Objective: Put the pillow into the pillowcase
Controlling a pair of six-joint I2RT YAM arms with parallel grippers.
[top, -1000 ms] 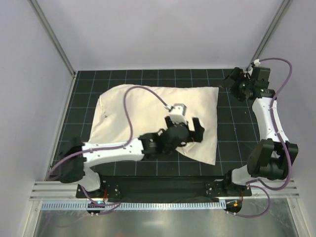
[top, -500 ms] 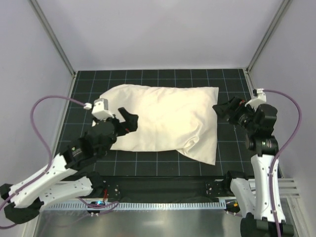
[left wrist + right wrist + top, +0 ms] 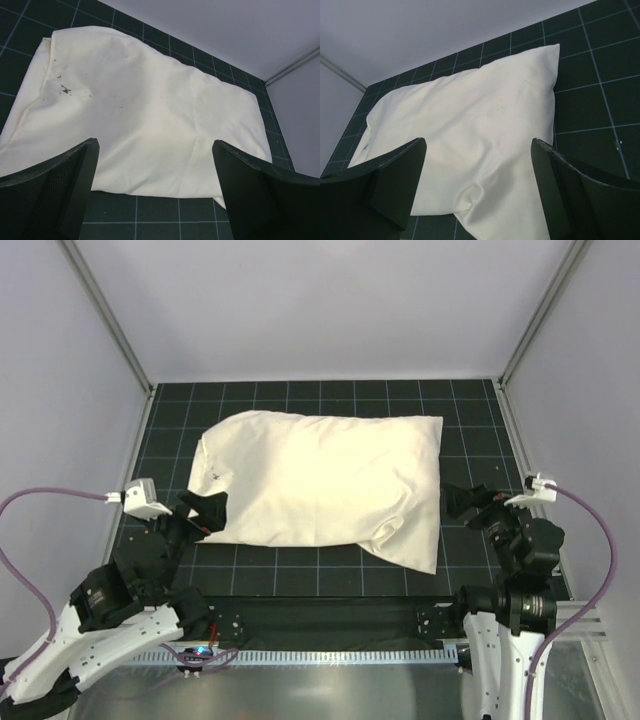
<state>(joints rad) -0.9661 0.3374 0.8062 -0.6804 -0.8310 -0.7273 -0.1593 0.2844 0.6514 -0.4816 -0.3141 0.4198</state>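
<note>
At near left, left tool (image 3: 200, 510): jaws wide, empty; pulled back off the cloth.
At centre, pillowcase (image 3: 320, 475): plump on the bench (image 3: 470, 410), slack corner trailing near right; pillow not seen apart, probably inside.
At near right, right tool (image 3: 468, 498): jaws wide, empty; withdrawn from the far corner.
Meaning: stuffing looks finished.

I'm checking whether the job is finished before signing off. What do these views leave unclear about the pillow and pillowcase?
Pillow: every view, wrapped by the pillowcase; how fully it sits inside cannot be told.
Dark specks on its left end: left wrist view, too small to identify.
Its near right corner: right wrist view, cut off by the bottom edge.
</note>
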